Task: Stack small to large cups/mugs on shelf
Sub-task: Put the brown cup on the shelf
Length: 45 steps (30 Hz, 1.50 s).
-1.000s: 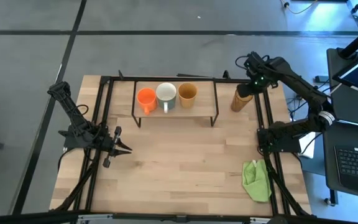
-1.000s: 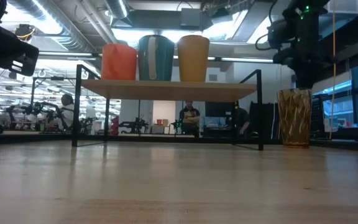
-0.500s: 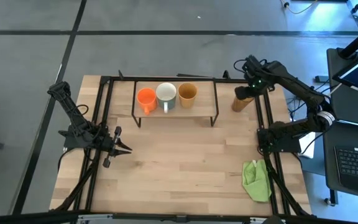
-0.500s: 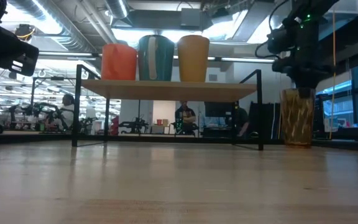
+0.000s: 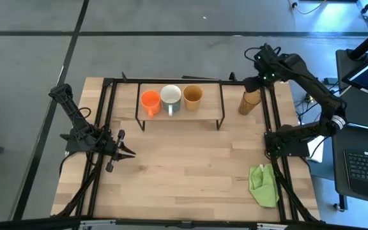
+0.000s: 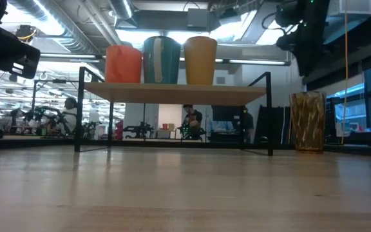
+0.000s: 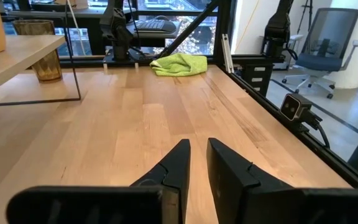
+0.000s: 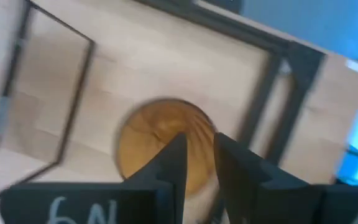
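On the shelf (image 5: 211, 105) stand, from left to right, an orange mug (image 5: 149, 101), a white-inside mug (image 5: 170, 97) and a tan cup (image 5: 193, 96), each on its base. The amber tumbler (image 5: 249, 102) stands upright on the table, to the right of the shelf. My right gripper (image 6: 301, 67) hangs above the tumbler's mouth (image 8: 160, 137), pointing down. Its fingers are slightly apart and nothing is between them. My left gripper (image 5: 128, 153) waits at the table's left, low and level, its fingers (image 7: 197, 146) a little apart and empty.
Black frame rails (image 5: 275, 121) run along the table's left and right sides. A green cloth (image 5: 264, 185) lies near the front right corner. The shelf has bare board (image 6: 237, 93) to the right of the tan cup. People move in the room behind.
My right gripper has gone up from the tumbler's rim and now hangs clear above it, tipped a little. The tumbler stays standing on the table. The left arm has kept still.
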Each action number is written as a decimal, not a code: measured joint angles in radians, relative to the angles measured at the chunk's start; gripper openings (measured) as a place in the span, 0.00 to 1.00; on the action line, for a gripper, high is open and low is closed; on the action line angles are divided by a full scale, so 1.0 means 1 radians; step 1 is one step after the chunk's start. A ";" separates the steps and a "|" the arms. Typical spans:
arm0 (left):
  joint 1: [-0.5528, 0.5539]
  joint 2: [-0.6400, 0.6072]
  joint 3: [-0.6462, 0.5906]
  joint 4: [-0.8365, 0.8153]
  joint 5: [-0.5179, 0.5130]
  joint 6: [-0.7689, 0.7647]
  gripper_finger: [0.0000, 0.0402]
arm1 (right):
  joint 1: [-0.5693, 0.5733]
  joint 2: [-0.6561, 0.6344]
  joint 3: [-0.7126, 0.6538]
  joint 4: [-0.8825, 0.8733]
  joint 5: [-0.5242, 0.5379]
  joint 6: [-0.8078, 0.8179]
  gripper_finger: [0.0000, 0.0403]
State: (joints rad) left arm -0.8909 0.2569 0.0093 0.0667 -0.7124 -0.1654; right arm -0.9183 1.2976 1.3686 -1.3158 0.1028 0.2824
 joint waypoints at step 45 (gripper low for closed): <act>0.000 0.000 0.000 0.000 0.000 0.000 0.12 | -0.009 0.001 -0.326 0.083 0.044 0.114 0.32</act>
State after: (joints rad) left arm -0.8909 0.2565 0.0093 0.0669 -0.7124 -0.1654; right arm -0.9272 1.2984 1.0425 -1.2327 0.1467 0.3961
